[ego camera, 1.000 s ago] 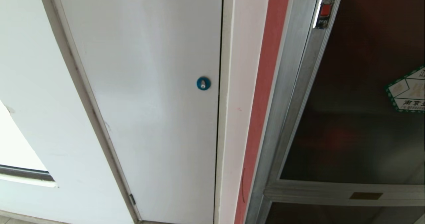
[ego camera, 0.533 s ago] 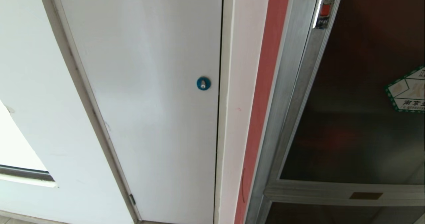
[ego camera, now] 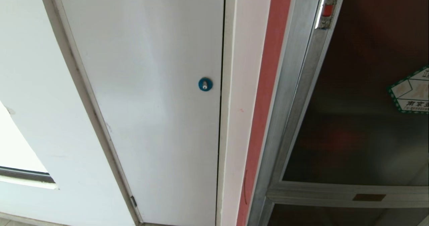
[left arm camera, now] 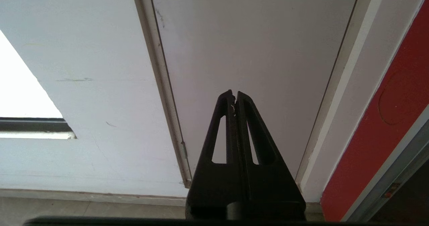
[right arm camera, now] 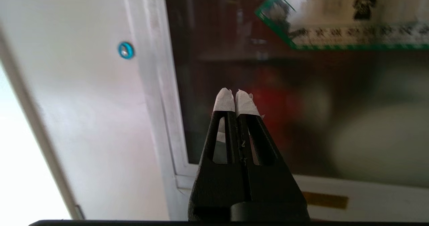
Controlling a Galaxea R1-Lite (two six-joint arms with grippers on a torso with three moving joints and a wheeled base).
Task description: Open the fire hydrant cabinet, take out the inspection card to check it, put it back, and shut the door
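Right claw (right arm camera: 234, 97) with taped fingertips pressed together, empty, apart from the glass and aimed at the lower part of the door (right arm camera: 301, 135); left claw (left arm camera: 234, 97) likewise closed on nothing, parked facing the white panel (left arm camera: 251, 45), well to the side of the work.

Door of the fire hydrant cabinet (ego camera: 288, 85) directly ahead of the right claw, seemingly shut in its silver frame; green-bordered hexagonal sticker (right arm camera: 335, 28) on the glass ahead of the claw and higher than its aim; red and pale shapes behind the tinted pane too blurred to name.

Inspection card not visible in any view; presumably inside, behind the glass.

Key relation: latch-side stile (ego camera: 301, 95) as the long, upright axis of the door, just to the panel side of the right claw's aim; red latch (ego camera: 328, 10) high on that stile, judged above the sticker and so well above the claw's present line, outside the right wrist view.

Blue round lock (right arm camera: 126, 50) on the white panel farther to that same side, not part of the task.

Nearer arm: the right, already square to the door; any move on the latch judged to call for a rise along the stile rather than a reach across.

Neither claw within the head view.
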